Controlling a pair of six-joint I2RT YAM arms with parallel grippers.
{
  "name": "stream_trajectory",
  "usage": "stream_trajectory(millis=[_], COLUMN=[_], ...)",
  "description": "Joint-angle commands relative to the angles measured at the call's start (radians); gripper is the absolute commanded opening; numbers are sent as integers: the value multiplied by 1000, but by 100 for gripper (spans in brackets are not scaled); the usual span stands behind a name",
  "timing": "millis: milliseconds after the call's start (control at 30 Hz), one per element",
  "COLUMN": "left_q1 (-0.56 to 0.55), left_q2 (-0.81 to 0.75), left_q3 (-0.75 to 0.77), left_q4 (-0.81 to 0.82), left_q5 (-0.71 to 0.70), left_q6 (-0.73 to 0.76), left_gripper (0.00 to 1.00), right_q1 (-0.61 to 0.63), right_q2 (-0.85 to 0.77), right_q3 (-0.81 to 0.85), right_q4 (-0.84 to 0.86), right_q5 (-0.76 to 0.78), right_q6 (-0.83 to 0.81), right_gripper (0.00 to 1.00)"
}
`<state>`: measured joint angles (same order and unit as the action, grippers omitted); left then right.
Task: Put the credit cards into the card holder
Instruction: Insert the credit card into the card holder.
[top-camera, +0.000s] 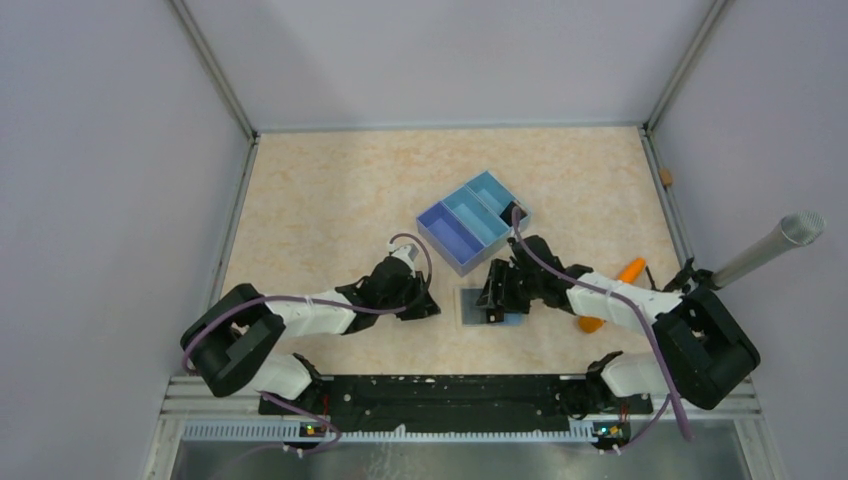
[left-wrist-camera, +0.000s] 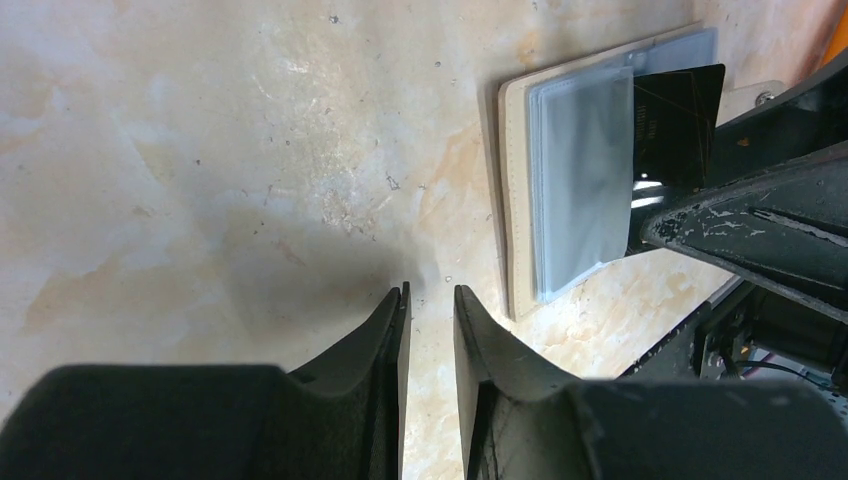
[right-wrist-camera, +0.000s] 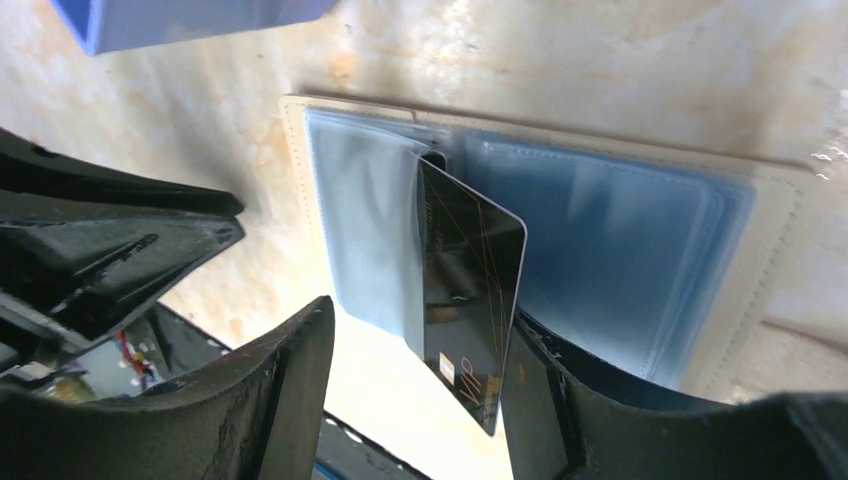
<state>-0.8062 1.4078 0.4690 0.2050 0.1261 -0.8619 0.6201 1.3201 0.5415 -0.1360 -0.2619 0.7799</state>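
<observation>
The card holder lies open on the table between my grippers, a beige sleeve with clear bluish plastic pockets; it also shows in the left wrist view and the right wrist view. A black card with gold "VIP" lettering stands tilted with its top end in the holder's middle pocket; it also shows in the left wrist view. My right gripper is open around the card's free end, which leans against the right finger. My left gripper is just left of the holder, empty, jaws a narrow gap apart. I see no light-blue cards.
A blue three-compartment tray stands just behind the holder, its corner in the right wrist view. An orange object lies by the right arm. A grey tube juts in at the right. A rail runs along the near edge.
</observation>
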Motion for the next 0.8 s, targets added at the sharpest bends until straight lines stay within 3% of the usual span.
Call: stream_trajectory(millis=[0, 267, 500, 767], left_q1=[-3, -3, -20, -32], left_q2=[-31, -30, -8, 96], left_q3=[1, 15, 29, 41], left_q4=[-1, -1, 64, 181], left_q5=[8, 19, 50, 99], left_q6=[16, 26, -16, -74], left_gripper=[27, 33, 45, 44], right_q1=[9, 10, 9, 10], right_q2=[-41, -66, -39, 28], right_q3=[71, 137, 97, 92], right_q4=[-191, -323, -213, -141], right_q5=[109, 222, 158, 109], right_q6=[-93, -159, -161, -172], right_gripper=[58, 61, 54, 46])
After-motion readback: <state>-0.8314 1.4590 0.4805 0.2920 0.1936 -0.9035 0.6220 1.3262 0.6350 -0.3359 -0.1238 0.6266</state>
